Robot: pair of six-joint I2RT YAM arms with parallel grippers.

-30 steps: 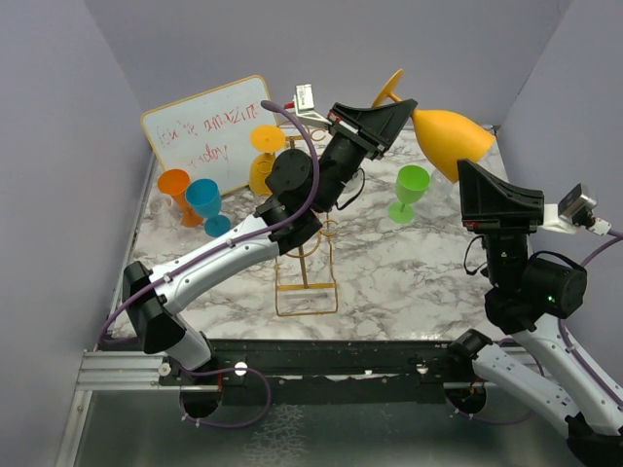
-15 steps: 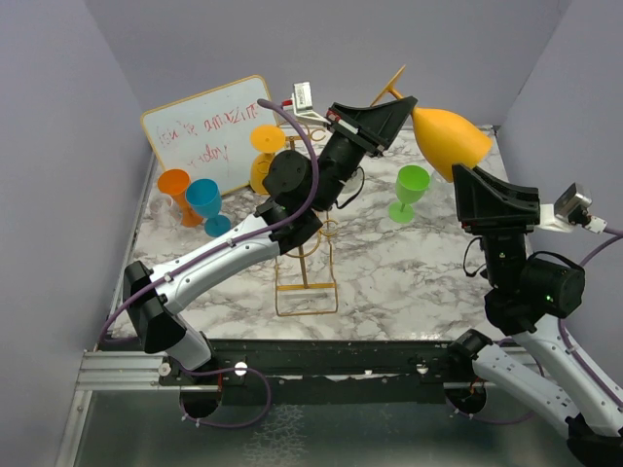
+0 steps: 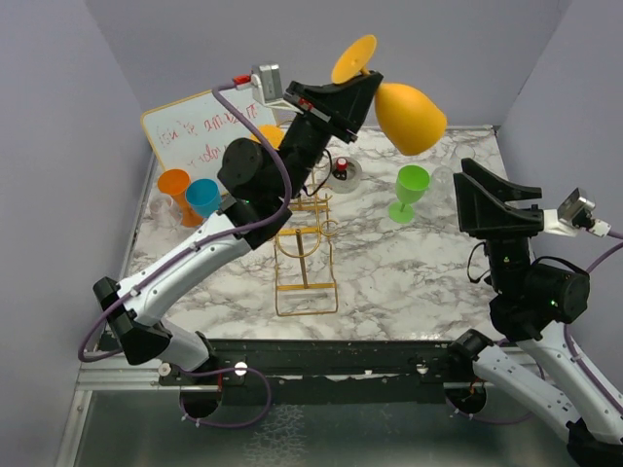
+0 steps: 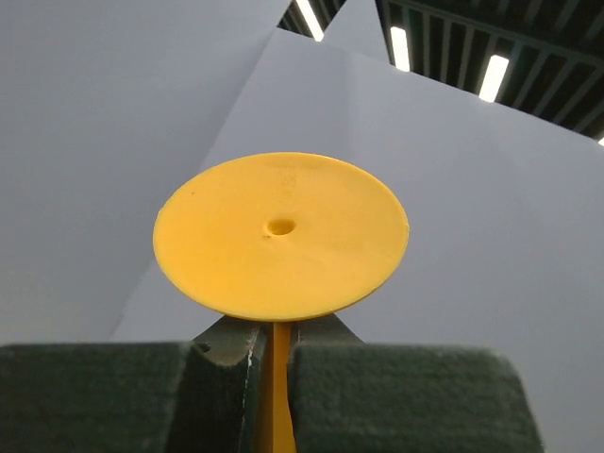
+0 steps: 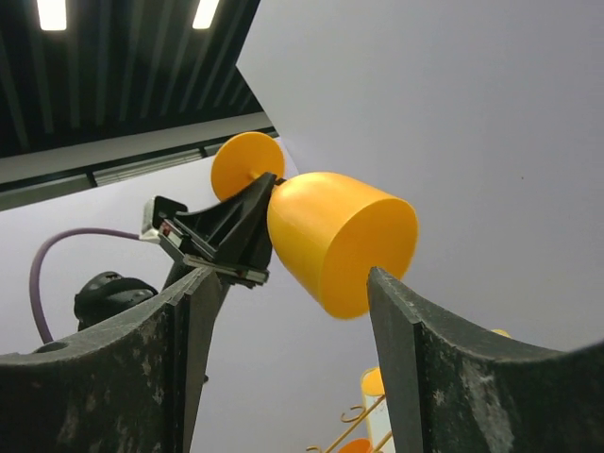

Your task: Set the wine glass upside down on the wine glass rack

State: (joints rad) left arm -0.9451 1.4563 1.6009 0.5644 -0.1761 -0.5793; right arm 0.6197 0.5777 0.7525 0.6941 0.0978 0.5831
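Observation:
The yellow-orange wine glass [image 3: 409, 115] hangs high in the air over the back of the table, lying tilted with its foot [image 3: 353, 58] up-left and its bowl down-right. My left gripper [image 3: 368, 86] is shut on its thin stem [image 4: 274, 387], just under the round foot [image 4: 281, 234]. My right gripper [image 3: 492, 199] stands open to the right of the bowl and lower, apart from it. From the right wrist the bowl [image 5: 344, 241] shows beyond the spread fingers [image 5: 193, 326]. The gold wire wine glass rack [image 3: 307, 253] stands mid-table below the left arm.
A whiteboard [image 3: 195, 131] leans at the back left, with an orange cup [image 3: 175, 187] and a blue glass [image 3: 204, 199] in front of it. A green glass [image 3: 411, 190] stands upright at the right rear. A small round object [image 3: 343, 173] lies just right of the rack's rear part.
My left arm has swung the glass up and to the left. My right gripper has opened and now sits clear of the bowl.

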